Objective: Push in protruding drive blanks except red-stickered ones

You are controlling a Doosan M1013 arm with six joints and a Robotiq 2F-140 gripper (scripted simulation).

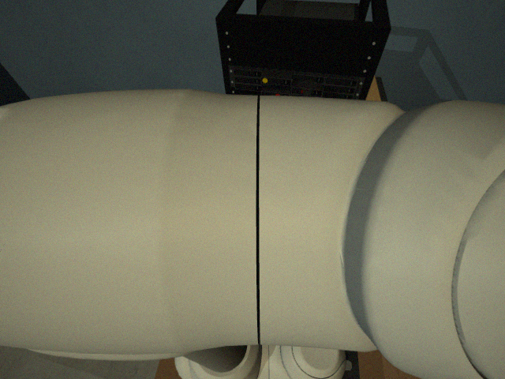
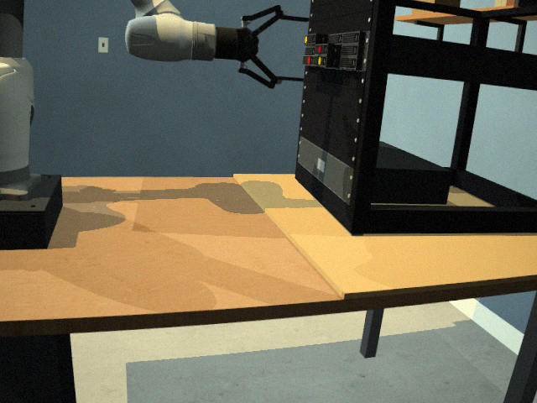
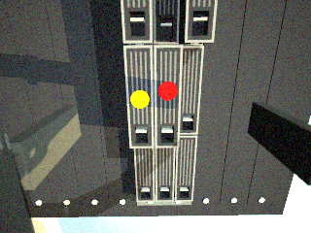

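Observation:
The black rack (image 2: 346, 117) stands on the right table board, with its drive bays (image 2: 334, 49) near the top of its front. In the side view several blanks carry stickers: yellow (image 2: 305, 39) and red (image 2: 320, 39) above, red (image 2: 309, 60) and yellow (image 2: 320, 60) below. My gripper (image 2: 303, 49) is open and empty, level with the bays, its fingertips right at the rack's front. In the wrist view a yellow-sticker blank (image 3: 140, 99) and a red-sticker blank (image 3: 168, 90) lie side by side and look to stand proud of the plain blank (image 3: 190, 89) beside them. One finger (image 3: 282, 141) shows at the right.
My own arm (image 1: 245, 220) fills most of the top view, leaving only the rack's top (image 1: 301, 49) and one yellow sticker (image 1: 265, 80) visible. The robot base (image 2: 17, 173) stands at the table's left. A wooden shelf (image 2: 459, 15) sits behind the rack.

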